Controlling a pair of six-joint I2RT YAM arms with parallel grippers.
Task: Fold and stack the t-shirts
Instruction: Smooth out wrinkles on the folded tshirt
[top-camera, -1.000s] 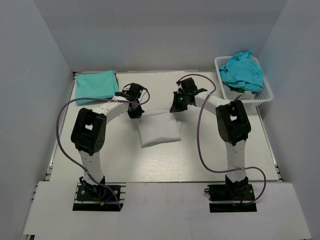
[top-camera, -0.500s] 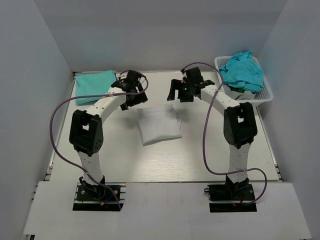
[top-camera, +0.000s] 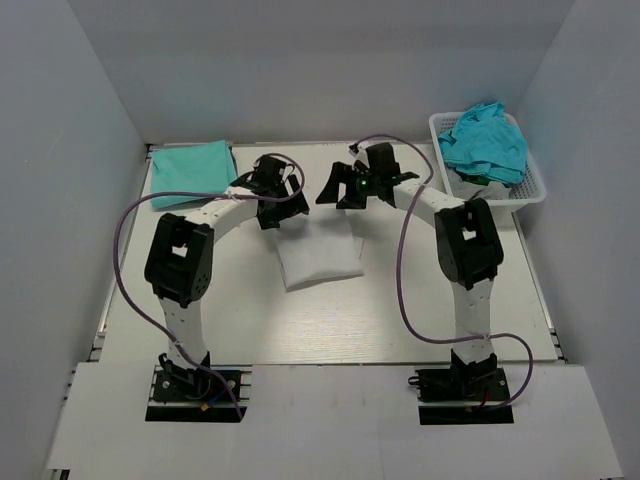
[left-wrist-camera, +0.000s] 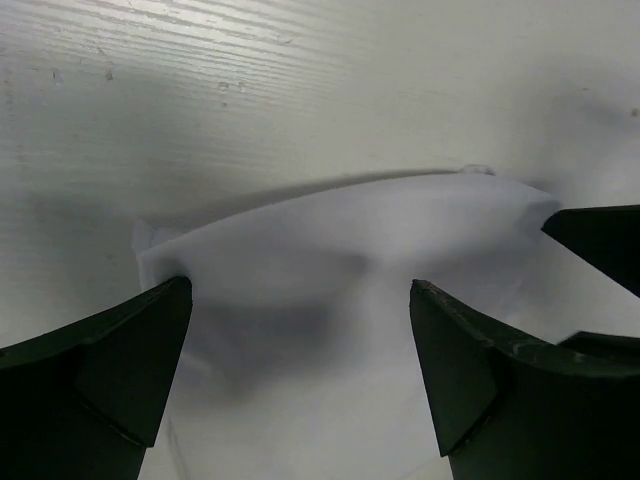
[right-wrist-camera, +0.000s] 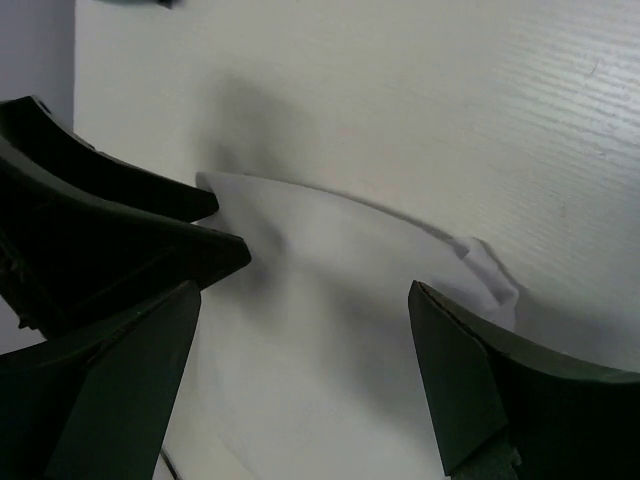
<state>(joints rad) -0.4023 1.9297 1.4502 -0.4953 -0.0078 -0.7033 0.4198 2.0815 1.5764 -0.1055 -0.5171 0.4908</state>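
Note:
A folded white t-shirt (top-camera: 318, 255) lies flat at the middle of the table (top-camera: 400, 310). My left gripper (top-camera: 273, 207) hovers open over its far left corner, and my right gripper (top-camera: 342, 192) hovers open over its far right corner. In the left wrist view the white t-shirt (left-wrist-camera: 340, 260) fills the gap between the spread fingers (left-wrist-camera: 110, 370) of the left gripper (left-wrist-camera: 300, 288). The right wrist view shows the shirt's far edge (right-wrist-camera: 340, 260) under the open right gripper (right-wrist-camera: 305, 290), nothing gripped. A teal t-shirt (top-camera: 192, 167) lies folded at the far left.
A white lattice basket (top-camera: 530, 192) at the far right holds a crumpled heap of teal shirts (top-camera: 485, 142). Grey walls close in the table on three sides. The left gripper's finger (right-wrist-camera: 110, 230) shows close by in the right wrist view.
Both grippers went from shut on the white t-shirt's far edge to open, letting it go. They rose and drew back, and are now coming back toward the far corners.

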